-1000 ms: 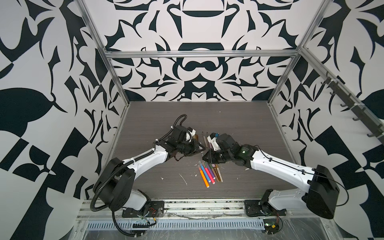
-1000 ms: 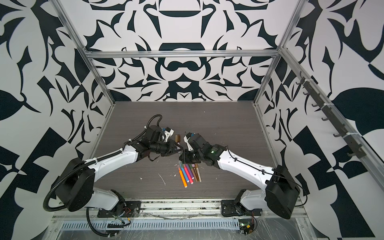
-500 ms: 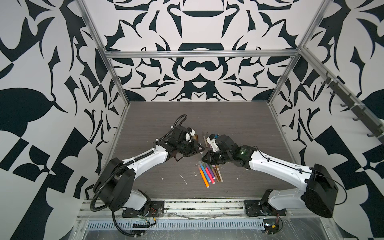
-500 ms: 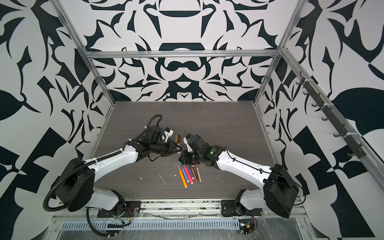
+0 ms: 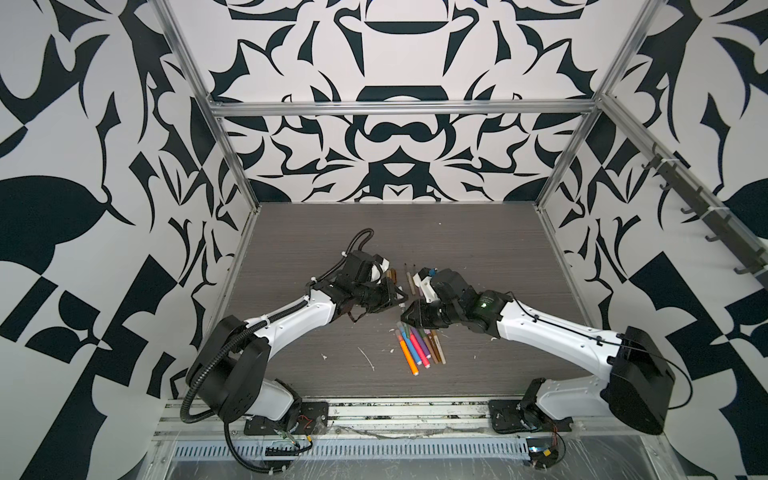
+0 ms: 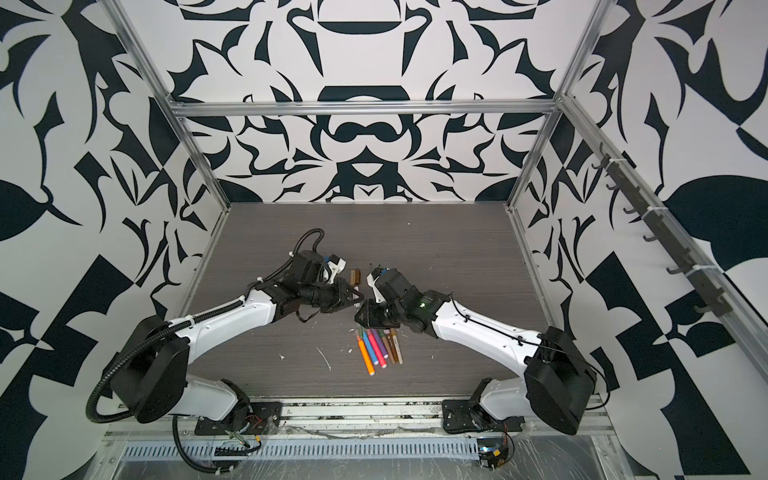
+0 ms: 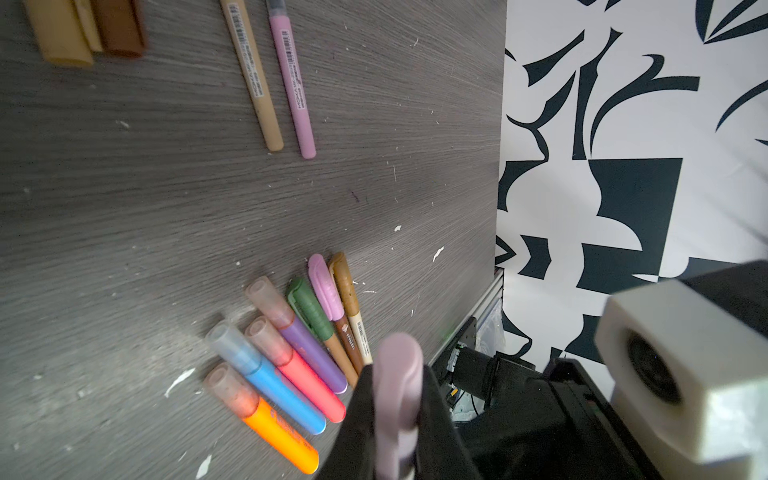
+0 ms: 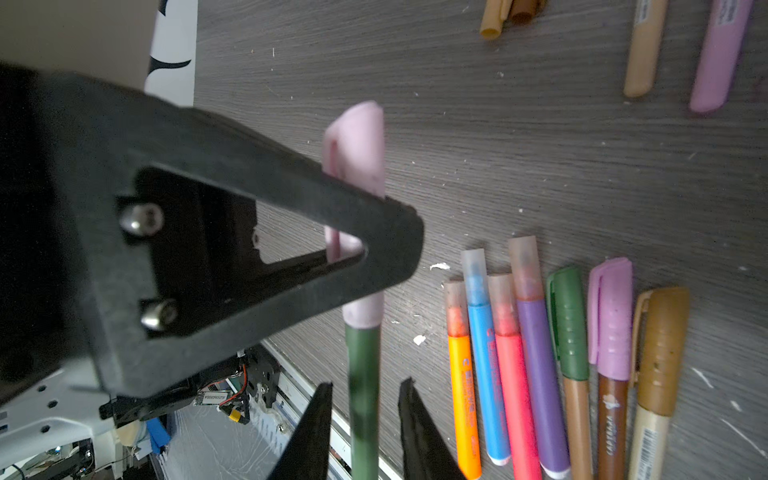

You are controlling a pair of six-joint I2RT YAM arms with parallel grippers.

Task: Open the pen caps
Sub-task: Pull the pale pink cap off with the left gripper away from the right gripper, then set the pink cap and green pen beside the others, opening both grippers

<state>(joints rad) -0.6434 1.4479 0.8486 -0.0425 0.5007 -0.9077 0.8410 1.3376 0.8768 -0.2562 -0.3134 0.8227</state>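
Note:
A pen with a dark green body (image 8: 363, 374) and a pale pink cap (image 8: 359, 141) hangs in the air between the two arms. My left gripper (image 7: 397, 374) is shut on the pale pink cap (image 7: 397, 399), which still sits on the pen. My right gripper (image 8: 365, 384) stands open, its jaws on either side of the green body with a gap on each side. In both top views the left gripper (image 5: 401, 297) and right gripper (image 5: 405, 322) meet tip to tip above the table's middle.
A row of several capped pens (image 5: 417, 345) lies just in front of the grippers: orange (image 7: 274, 428), blue, red, purple and others. Farther back lie tan and brown loose caps (image 7: 83, 29) and two uncapped pens, tan (image 7: 253, 79) and pink (image 7: 293, 83).
My right gripper has stayed nearly in place, and its jaws have parted from the green pen body. My left gripper has closed tighter on the pink cap.

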